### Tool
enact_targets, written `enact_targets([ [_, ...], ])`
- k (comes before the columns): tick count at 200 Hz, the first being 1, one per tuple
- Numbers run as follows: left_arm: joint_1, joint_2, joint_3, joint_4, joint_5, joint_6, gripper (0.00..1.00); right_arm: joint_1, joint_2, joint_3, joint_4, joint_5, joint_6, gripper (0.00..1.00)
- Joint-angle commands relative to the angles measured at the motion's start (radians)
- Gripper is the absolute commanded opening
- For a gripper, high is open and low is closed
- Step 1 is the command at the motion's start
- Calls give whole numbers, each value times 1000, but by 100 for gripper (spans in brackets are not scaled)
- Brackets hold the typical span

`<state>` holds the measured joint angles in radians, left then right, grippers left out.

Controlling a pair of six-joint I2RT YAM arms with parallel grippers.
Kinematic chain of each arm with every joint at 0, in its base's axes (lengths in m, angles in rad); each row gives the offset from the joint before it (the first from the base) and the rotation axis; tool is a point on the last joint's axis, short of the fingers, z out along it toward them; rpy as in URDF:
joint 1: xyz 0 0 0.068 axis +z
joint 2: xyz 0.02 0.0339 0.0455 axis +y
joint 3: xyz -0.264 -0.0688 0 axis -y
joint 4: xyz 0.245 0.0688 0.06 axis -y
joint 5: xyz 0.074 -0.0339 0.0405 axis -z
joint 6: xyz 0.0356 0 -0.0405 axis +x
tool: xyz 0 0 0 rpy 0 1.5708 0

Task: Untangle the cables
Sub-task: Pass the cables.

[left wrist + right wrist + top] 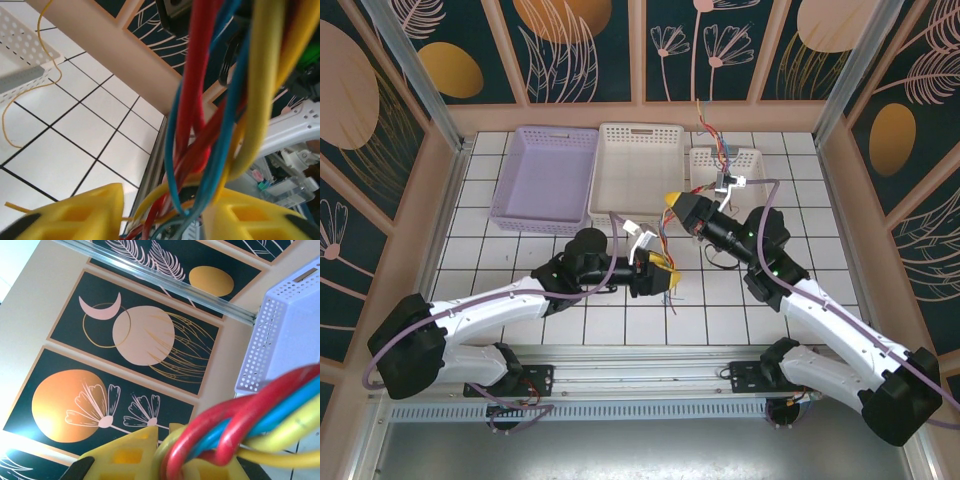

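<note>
A bundle of red, blue and yellow cables [666,238] runs between my two grippers over the middle of the table. My right gripper [674,203] is raised, and its yellow fingers [125,455] are pinched on a loop of the cables [260,410]. In the right wrist view the gripper [172,452] shows almost no gap. My left gripper [662,272] sits below it. In the left wrist view its yellow fingers [75,215] stand wide apart around the gripper's middle [165,215], and the cables [200,100] pass loosely between them. Loose ends trail under it [671,296].
Three baskets stand at the back: a purple one [545,175], a large white one [640,165] and a small white one [745,160] with one end of the cable bundle over it. A thin yellow wire [50,55] lies by a white basket [20,45].
</note>
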<state>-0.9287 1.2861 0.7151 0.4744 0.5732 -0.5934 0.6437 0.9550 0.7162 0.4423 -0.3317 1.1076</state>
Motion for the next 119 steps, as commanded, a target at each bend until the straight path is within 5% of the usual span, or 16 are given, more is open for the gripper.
enact_targets([
  [1,-5,8,-3,78,-5,-10,54,11,-30,-14,80,9,14,0],
  [17,-6,8,-7,92,-5,-13,49,12,-30,-18,85,10,17,0],
  [61,-6,-4,-30,127,0,-23,0,13,-48,-25,71,19,11,0],
  [119,-6,-149,-131,102,-39,-20,0,-13,-124,-40,-64,76,-70,0],
])
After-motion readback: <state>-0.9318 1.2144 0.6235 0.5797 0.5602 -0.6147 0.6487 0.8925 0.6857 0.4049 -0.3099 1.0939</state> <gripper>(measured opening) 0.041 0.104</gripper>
